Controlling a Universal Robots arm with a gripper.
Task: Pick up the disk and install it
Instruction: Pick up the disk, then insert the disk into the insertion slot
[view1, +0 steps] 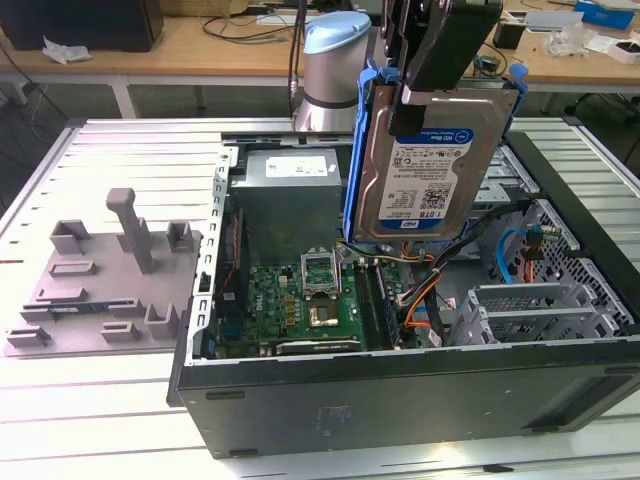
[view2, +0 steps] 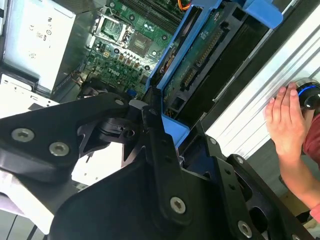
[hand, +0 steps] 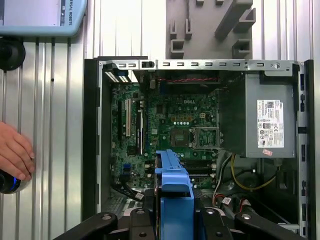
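The disk (view1: 425, 165), a silver drive with a blue-and-white label in a bright blue bracket, hangs upright above the open computer case (view1: 400, 400). My gripper (view1: 432, 80) is shut on its upper end. In the second wrist view the disk (view2: 200, 60) shows its green circuit side and blue frame, with the black fingers (view2: 159, 145) clamped at its near end. In the first wrist view the disk's blue bracket edge (hand: 172, 192) sits over the motherboard (hand: 165, 130).
Inside the case are a grey power supply box (view1: 285, 195), orange and blue cables (view1: 425, 300) and metal drive cages (view1: 540, 310). A grey plastic fixture (view1: 110, 280) lies on the table at the exterior view's left. A person's hand (view2: 285, 120) rests on a knob beside the case.
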